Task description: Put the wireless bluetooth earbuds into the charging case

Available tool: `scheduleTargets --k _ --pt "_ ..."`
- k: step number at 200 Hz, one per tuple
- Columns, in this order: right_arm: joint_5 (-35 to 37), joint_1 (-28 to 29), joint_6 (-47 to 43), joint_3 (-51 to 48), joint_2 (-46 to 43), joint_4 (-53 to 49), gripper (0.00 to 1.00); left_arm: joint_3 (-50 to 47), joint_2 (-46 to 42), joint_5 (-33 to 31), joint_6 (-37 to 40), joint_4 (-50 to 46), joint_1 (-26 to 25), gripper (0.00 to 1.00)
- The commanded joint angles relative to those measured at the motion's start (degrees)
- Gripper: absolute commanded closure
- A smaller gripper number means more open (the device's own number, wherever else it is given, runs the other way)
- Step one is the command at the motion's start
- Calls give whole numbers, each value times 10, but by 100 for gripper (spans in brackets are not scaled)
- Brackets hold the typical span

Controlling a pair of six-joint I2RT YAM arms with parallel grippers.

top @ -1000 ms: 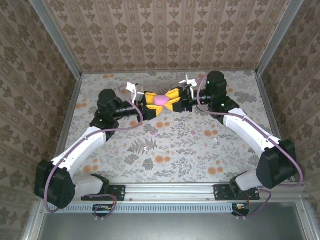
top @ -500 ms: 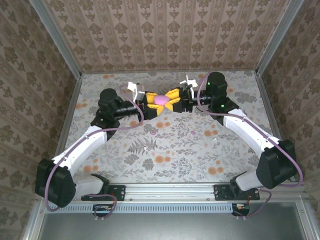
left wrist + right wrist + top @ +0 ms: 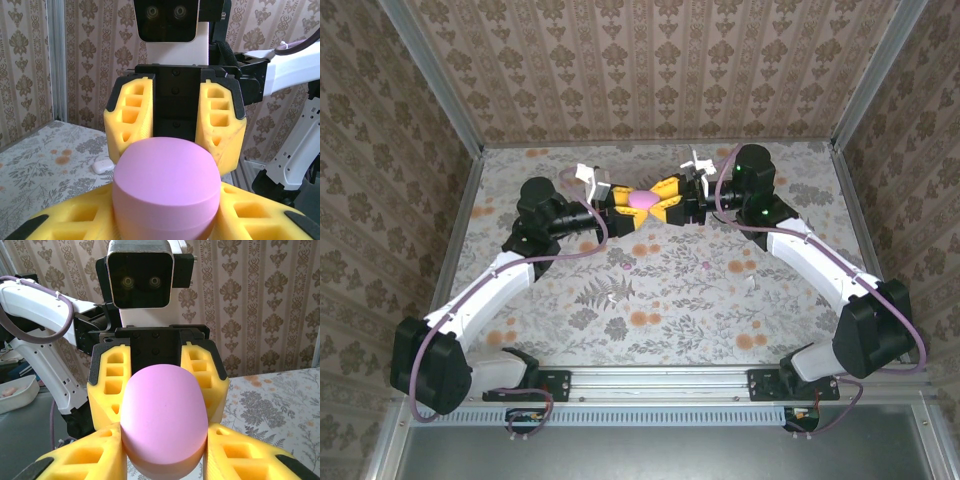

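Note:
The charging case point(image 3: 641, 200) is a rounded pink shell with its lid down, held above the back middle of the table. My left gripper point(image 3: 623, 211) is shut on it from the left and my right gripper point(image 3: 664, 204) from the right. In the left wrist view the case point(image 3: 166, 184) sits between my yellow fingers point(image 3: 65, 225), with the right gripper's fingers point(image 3: 129, 120) facing from behind it. The right wrist view shows the case point(image 3: 164, 415) from the other side, clamped between my fingers point(image 3: 250, 457). Two tiny magenta earbuds lie on the table, nearer than the grippers.
A small white object point(image 3: 103, 165) lies on the floral table top beyond the case. A white speck point(image 3: 753, 285) sits near the right forearm. Patterned walls close in the back and both sides, and a metal rail point(image 3: 650, 385) carries the arm bases.
My left gripper's fingers have drawn in tighter around the pink case. Both arms have barely moved, and the case stays in the same place.

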Motion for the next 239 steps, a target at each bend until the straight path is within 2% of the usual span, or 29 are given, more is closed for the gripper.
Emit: scheduleTargets --k 1,42,70,85,105,130,178,239 --pt "12 2 4 -6 -8 15 62 22 -1 28 -5 13 -5 61" --pt "24 2 1 -4 -11 -2 56 22 -3 20 0 13 -6 64" --pt "77 2 12 -4 -35 -33 38 6 -12 -16 6 18 -6 65" --pt "115 0 37 -11 -54 -49 33 -7 -22 -42 14 28 -6 65" --pt "139 -1 84 -25 -74 -49 31 -24 -36 -69 35 32 -8 65" --pt "132 2 119 -26 -87 -76 31 -34 -43 -80 61 33 -14 65" --pt "151 42 25 24 -73 -226 29 -42 -44 -91 70 44 -25 65" --pt "180 42 48 21 -68 -185 33 -52 -44 -75 48 65 -27 65"
